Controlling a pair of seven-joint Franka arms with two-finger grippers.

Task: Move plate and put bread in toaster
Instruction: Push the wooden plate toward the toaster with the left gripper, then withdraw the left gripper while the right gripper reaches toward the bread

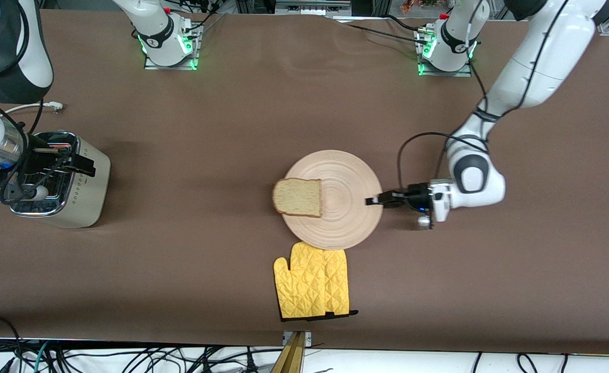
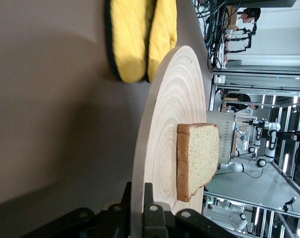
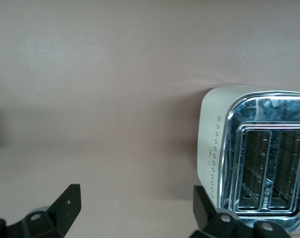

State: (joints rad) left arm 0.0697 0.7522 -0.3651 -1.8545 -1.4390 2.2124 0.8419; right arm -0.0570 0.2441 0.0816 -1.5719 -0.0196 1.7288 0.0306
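A: Front view first. Where does the plate (image 1: 343,207) sit?

B: Mid-table, held above the brown table (image 1: 232,114). The bread (image 1: 298,197) lies on its nine o'clock edge, overhanging the rim toward the right arm's end. A yellow oven mitt (image 1: 312,281) lies at the plate's six o'clock, nearer the camera, its top below the rim.

A: And the left gripper (image 1: 373,200)?

B: Low at the plate's three o'clock, fingers clenched on the rim. The toaster (image 1: 79,189) stands well apart at the right arm's end, and the right gripper (image 1: 51,166) hangs over its chrome top.

A: Left wrist view?

B: The left gripper (image 2: 140,208) pinches the plate's (image 2: 160,148) edge, one finger on each face. The bread (image 2: 197,158) rests on the wood farther along, and the mitt (image 2: 140,34) lies on the table past it.

A: Right wrist view?

B: The right gripper (image 3: 135,208) is released, fingers spread wide with nothing between them. The toaster (image 3: 254,163) is below, both slots showing, with one finger (image 3: 207,210) at its corner.
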